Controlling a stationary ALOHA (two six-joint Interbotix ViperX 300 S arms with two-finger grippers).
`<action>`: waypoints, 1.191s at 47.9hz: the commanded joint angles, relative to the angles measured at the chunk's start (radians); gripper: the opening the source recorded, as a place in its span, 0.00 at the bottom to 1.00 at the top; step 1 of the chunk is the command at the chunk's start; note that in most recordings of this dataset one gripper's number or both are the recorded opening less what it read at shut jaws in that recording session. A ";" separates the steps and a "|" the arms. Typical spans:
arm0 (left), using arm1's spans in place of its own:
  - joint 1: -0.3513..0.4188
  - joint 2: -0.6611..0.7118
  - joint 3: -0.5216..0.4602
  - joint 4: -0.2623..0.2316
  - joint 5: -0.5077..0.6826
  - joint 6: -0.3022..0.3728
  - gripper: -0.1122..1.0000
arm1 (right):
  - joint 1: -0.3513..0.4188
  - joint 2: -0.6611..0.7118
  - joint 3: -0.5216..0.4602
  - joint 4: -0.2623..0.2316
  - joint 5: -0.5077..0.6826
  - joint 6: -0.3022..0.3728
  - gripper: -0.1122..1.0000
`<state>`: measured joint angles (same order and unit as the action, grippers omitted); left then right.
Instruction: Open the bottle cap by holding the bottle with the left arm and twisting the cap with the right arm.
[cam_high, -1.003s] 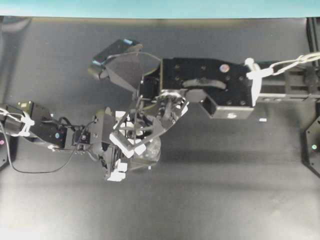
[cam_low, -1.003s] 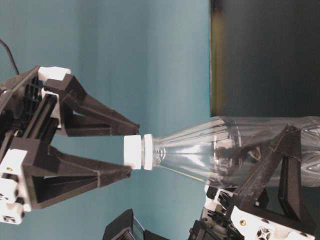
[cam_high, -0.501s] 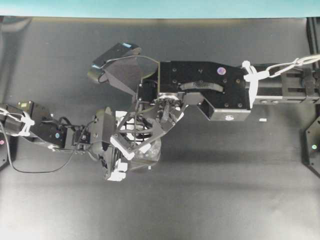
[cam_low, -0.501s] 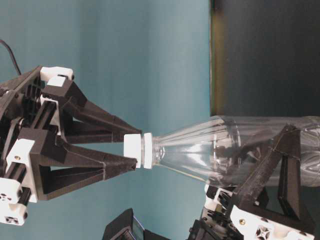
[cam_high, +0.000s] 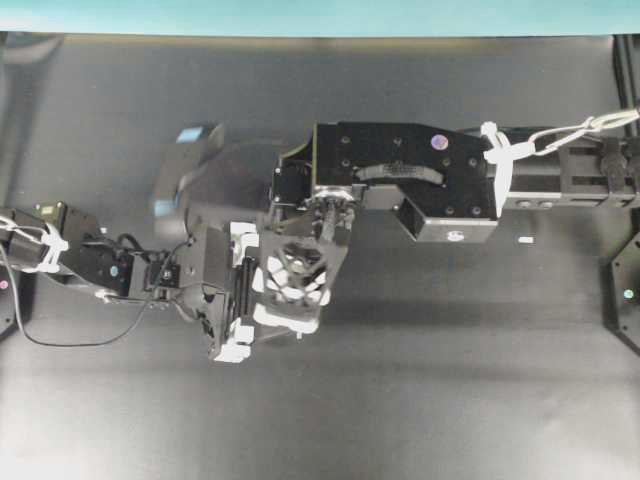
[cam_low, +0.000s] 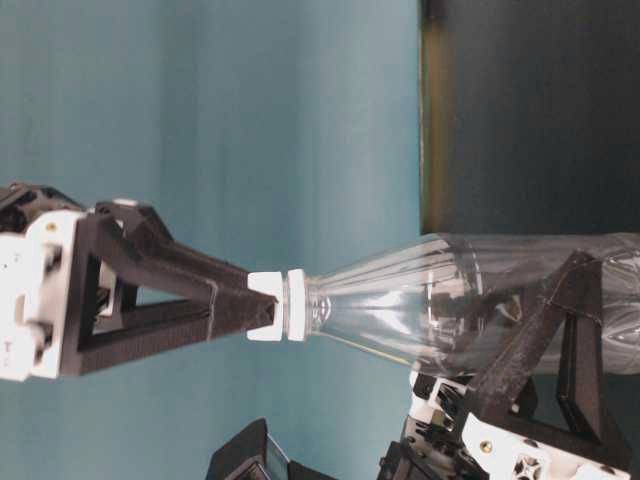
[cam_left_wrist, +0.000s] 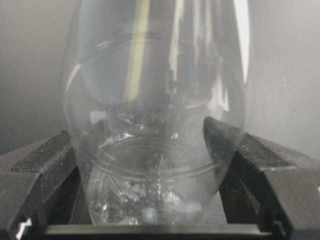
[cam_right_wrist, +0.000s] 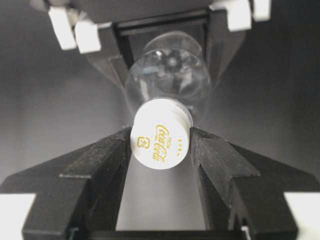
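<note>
Right gripper (cam_right_wrist: 160, 145) pinches the bottle cap (cam_right_wrist: 160, 140) from above, left gripper (cam_left_wrist: 150, 165) clamps the bottle (cam_left_wrist: 155, 100) upright on the table (cam_high: 450, 380); cap still seated, unscrewing remains.

The bottle (cam_low: 470, 300) is standing upright on the black table (cam_high: 450, 380) — clear, colourless plastic, its rounded body narrowing through ribbed shoulders to a slim neck. The left gripper (cam_left_wrist: 155, 150) is clasping the lower body from both sides, its black fingers (cam_left_wrist: 47, 165) pressing against the wall. The bottle cap (cam_right_wrist: 160, 140) is sitting on the neck — small, round and white, with gold lettering on top. The right gripper (cam_right_wrist: 160, 142) is reaching down from above and pinching the cap's rim between its two black fingers (cam_right_wrist: 107, 155), touching it on either side.
</note>
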<state>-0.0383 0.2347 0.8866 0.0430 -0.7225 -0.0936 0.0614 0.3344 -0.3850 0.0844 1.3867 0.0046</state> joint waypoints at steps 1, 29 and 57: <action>-0.008 0.015 0.015 0.003 0.017 -0.006 0.83 | 0.014 -0.003 -0.008 -0.003 0.000 -0.097 0.44; -0.009 0.017 0.008 0.003 0.061 0.002 0.83 | 0.018 -0.008 0.006 -0.103 -0.098 -0.698 0.44; -0.009 0.021 -0.012 0.003 0.083 0.005 0.83 | 0.018 -0.052 0.109 -0.078 -0.130 -0.807 0.44</action>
<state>-0.0399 0.2347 0.8728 0.0430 -0.6688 -0.0874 0.0890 0.2884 -0.2930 0.0046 1.2701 -0.8145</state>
